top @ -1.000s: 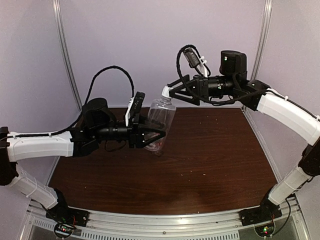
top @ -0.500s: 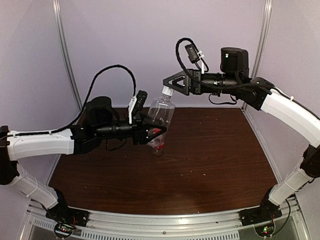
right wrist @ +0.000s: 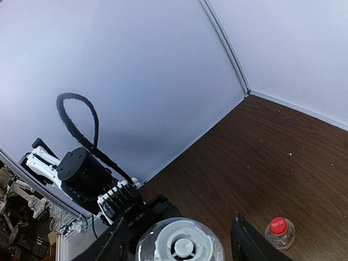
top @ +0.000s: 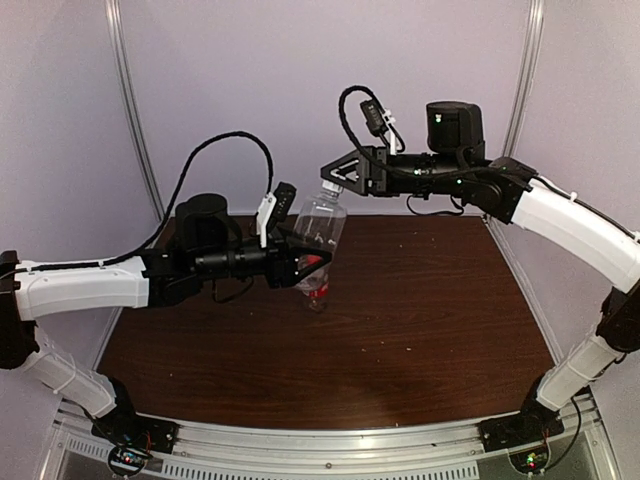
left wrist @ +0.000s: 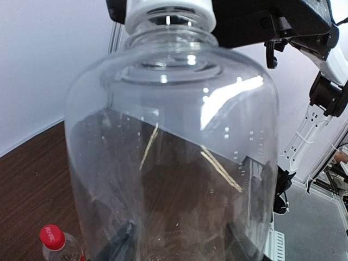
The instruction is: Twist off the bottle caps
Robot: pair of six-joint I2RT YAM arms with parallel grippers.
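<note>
Right wrist view looks down on the right gripper (right wrist: 179, 246), whose two dark fingers (right wrist: 118, 242) stand on either side of the white cap (right wrist: 182, 247), partly parted; the fingertips are in view, clear of the cap. That cap sits on the neck of the tall clear bottle (top: 320, 228), which is held up off the table and tilted a little, neck toward the right arm. The left gripper (top: 305, 262) is closed about halfway around the lower body of this bottle, its fingers dimly visible through the plastic in the left wrist view. Just below the held bottle, the short bottle (right wrist: 280, 235) stands upright on the table (top: 430, 310) with its red cap (right wrist: 278, 224) on, apart from both grippers. Brown tabletop spreads wide to the right and toward the near rail (top: 330, 445); the pale walls (top: 220, 90) meet its back and side edges.
</note>
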